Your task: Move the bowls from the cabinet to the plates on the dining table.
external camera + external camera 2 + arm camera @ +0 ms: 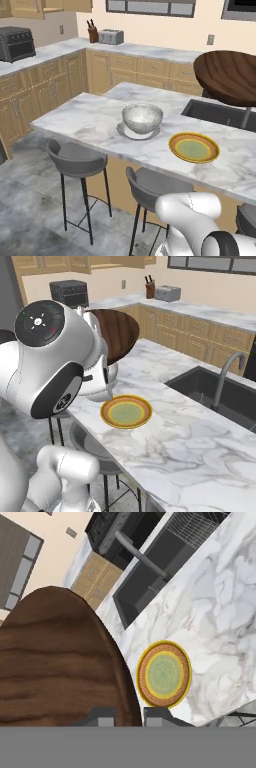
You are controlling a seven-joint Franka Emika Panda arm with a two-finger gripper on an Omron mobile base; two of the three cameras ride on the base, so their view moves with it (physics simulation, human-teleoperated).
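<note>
1. We see the dining table (90, 120) running across the middle of the left base view, its white-grey veined marble top bare around the dishes; grey stools (76, 159) stand along its near side.
2. The marbled bowl (142, 118) sits upright on the pale grey plate (125, 132), whose rim shows under it; the pair stands toward the table's near edge.
3. The yellowish plate (194, 147) lies flat on the marble, near the marbled bowl and apart from it, with nothing on it; in the right base view it (126, 411) lies just below the arm's wrist.
4. The wooden bowl (227, 75) is up in the air, clear of the table; in the left base view it hangs above the sink (220, 114); in the hand view it (55, 662) fills the left side, with the yellowish plate (164, 674) on the marble beside its edge.
5. The gripper (129, 717) is closed almost fully; its two dark fingertips (102, 716) sit at the wooden bowl's rim, pinching it, so we take the bowl as held by its edge.
6. In the right base view the wooden bowl (117, 331) shows tilted behind the white arm.
7. On the far counter stand a toaster (111, 36) and a knife block (92, 32); a black oven (16, 43) sits to the left.
</note>
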